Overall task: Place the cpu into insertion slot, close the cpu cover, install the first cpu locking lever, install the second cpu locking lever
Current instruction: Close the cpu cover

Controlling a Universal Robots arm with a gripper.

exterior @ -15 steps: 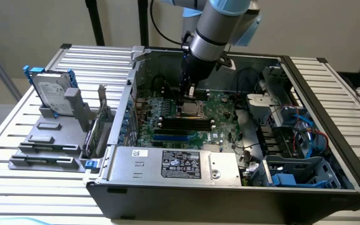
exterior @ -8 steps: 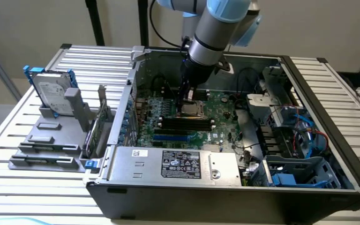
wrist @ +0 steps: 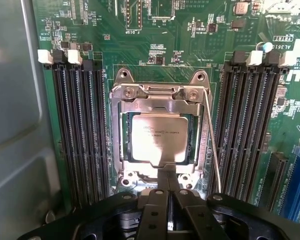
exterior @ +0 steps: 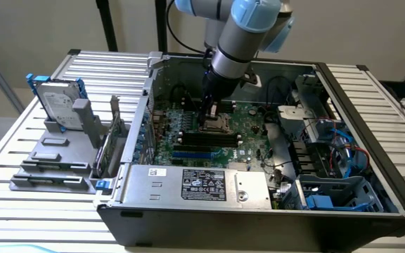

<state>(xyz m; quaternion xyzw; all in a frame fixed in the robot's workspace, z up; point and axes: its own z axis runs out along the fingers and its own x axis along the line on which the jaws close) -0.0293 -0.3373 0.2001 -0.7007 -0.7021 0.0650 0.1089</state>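
cpu [wrist: 157, 142] in insertion slot [wrist: 126, 150], cpu cover [wrist: 160, 102] down, hand [wrist: 168, 176] with fingers [wrist: 162, 189] together

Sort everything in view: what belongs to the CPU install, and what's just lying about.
Belongs to the job: cpu, sitting in the insertion slot; cpu cover lying over it; locking lever beside the slot; gripper, shut, at the cover's edge.

Lying about: memory slots; hard drive outside the case; power supply; blue cables.
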